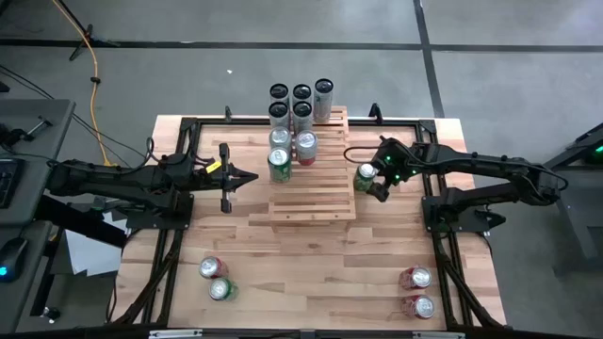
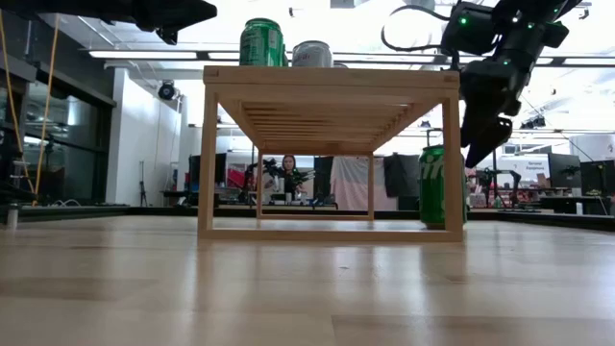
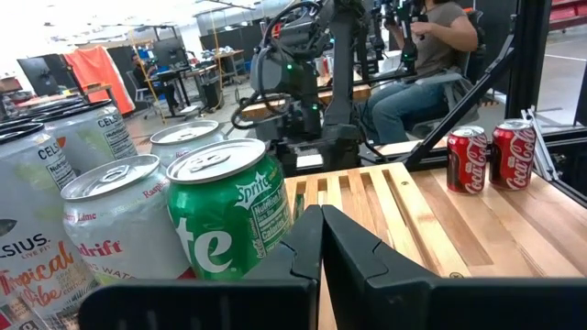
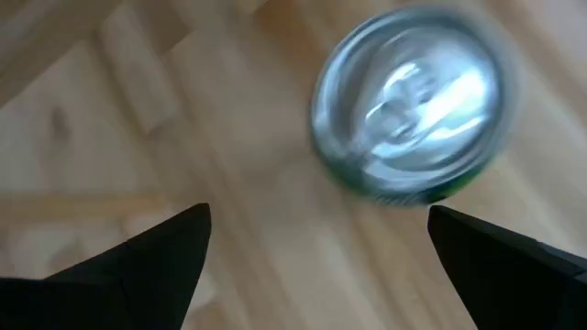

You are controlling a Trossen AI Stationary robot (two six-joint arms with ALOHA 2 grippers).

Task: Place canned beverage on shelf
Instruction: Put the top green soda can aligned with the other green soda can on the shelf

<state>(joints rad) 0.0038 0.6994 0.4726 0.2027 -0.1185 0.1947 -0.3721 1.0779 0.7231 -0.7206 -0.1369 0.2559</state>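
— Right of centre in the high view, what's there?
— Right tool point(image 1: 375, 181), fingers wide apart, next to a green can point(image 1: 364, 176) standing on the table beside the shelf point(image 1: 316, 198).
— Left tool point(image 1: 254, 178)?
— Closed, empty, centre-left.

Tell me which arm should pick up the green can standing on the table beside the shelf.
Right. Its open pincer hovers just beside that green can by the shelf; the left pincer is shut, across the shelf.
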